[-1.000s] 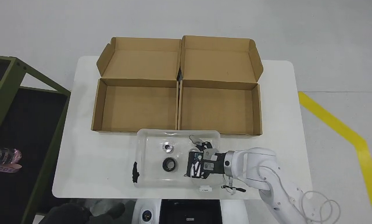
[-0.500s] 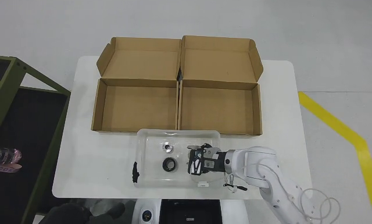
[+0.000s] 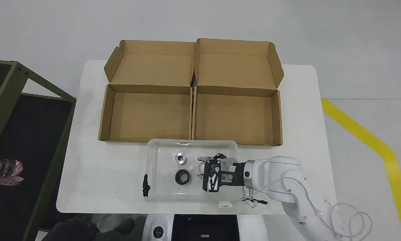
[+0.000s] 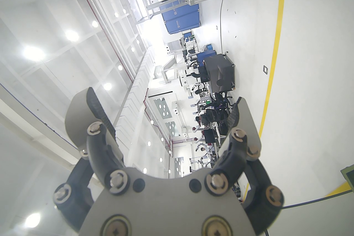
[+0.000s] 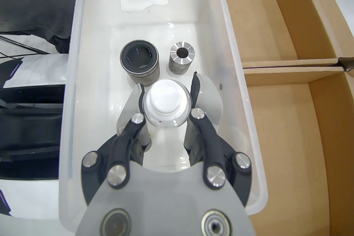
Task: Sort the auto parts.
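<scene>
White part stays clamped in right gripper inside bin.

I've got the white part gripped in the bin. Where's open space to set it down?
Both floors are bare: left cardboard box and right cardboard box, just beyond the clear bin. Bare table flanks the bin too. Crowded: ahead of the right gripper, where the black-rimmed sleeve and metal bushing stand close by the white part.

You see a white table carrying two open cardboard boxes that touch side by side: the first cardboard box at 11 o'clock, the second cardboard box at 1 o'clock. A clear plastic bin sits at 6 o'clock, just beside them.
</scene>
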### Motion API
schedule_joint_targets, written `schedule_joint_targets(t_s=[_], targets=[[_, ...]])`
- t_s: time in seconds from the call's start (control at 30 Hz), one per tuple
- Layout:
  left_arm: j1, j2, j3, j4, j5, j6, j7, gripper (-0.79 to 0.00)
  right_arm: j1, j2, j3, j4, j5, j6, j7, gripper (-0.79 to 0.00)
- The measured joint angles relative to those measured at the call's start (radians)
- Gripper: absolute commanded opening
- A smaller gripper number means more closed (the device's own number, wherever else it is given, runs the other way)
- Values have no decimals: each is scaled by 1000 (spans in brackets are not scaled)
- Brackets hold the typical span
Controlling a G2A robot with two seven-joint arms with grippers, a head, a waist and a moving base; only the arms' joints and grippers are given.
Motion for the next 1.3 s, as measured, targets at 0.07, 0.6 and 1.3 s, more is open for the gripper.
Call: schedule_joint_targets(t_s=[0.07,0.6,1.3], targets=[[0,0,0,0,0,0,0,0,1,2,7,-8,4,-4,-9,-785],[0,0,0,0,0,0,0,0,7,24,104,-98,79,1,-87,-785],[0,0,0,0,0,0,0,0,128,19,75,51,140,81,-235,-785]])
